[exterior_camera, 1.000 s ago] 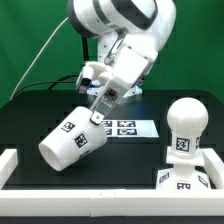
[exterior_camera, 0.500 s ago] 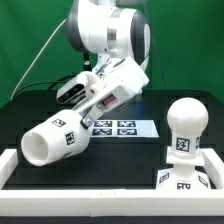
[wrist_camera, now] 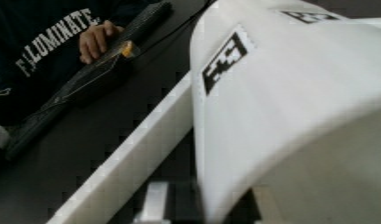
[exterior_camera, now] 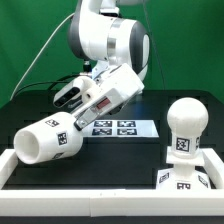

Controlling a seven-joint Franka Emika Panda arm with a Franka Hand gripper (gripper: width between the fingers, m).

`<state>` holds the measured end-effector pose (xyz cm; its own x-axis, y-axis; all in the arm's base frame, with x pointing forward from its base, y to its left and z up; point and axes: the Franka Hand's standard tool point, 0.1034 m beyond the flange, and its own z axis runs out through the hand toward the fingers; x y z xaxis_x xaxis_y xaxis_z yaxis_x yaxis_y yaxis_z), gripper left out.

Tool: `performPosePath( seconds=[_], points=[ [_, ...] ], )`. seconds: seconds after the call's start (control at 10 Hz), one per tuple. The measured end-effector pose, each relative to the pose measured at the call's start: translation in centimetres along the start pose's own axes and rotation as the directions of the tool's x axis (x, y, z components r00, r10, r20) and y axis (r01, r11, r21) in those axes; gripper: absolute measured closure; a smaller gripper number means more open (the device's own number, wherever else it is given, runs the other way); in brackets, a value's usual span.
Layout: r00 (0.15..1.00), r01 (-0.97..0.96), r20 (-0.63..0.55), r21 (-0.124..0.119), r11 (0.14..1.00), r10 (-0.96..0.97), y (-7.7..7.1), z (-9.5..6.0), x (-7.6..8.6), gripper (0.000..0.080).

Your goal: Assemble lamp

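Note:
My gripper (exterior_camera: 79, 117) is shut on the rim of the white tapered lamp shade (exterior_camera: 45, 141). It holds the shade tilted almost on its side above the black table at the exterior view's left, with the open end facing left. The ball-headed bulb (exterior_camera: 186, 125) stands upright on the flat square base (exterior_camera: 186, 180) at the right front. In the wrist view the shade (wrist_camera: 276, 100) and its tag fill most of the picture. One finger (wrist_camera: 160, 203) shows beside the shade's wall.
The marker board (exterior_camera: 116, 127) lies flat on the table behind the shade. A white rail (exterior_camera: 90, 175) runs along the table's front edge. The robot's white pedestal stands at the back. A person in a dark sweatshirt (wrist_camera: 45, 50) shows beyond the table in the wrist view.
The arm has swung the held shade to the exterior view's left and tipped it closer to horizontal. The bulb and base have not moved.

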<state>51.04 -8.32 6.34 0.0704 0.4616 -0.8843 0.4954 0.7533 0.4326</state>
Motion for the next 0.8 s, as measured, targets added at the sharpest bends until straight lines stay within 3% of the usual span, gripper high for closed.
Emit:
performPosePath(
  seconds=[0.1, 0.3, 0.4, 0.8],
  points=[
    [0.997, 0.076, 0.023, -0.010, 0.997, -0.076, 0.7, -0.3, 0.8, 0.0761],
    [0.994, 0.099, 0.050, -0.001, 0.995, -0.099, 2.1, -1.5, 2.2, 0.0761],
    [0.995, 0.082, 0.054, 0.019, 0.996, -0.083, 2.4, -1.8, 2.6, 0.0761],
    [0.997, 0.073, 0.033, 0.029, 0.997, -0.074, 2.5, -2.3, 3.2, 0.0761]
  ],
)
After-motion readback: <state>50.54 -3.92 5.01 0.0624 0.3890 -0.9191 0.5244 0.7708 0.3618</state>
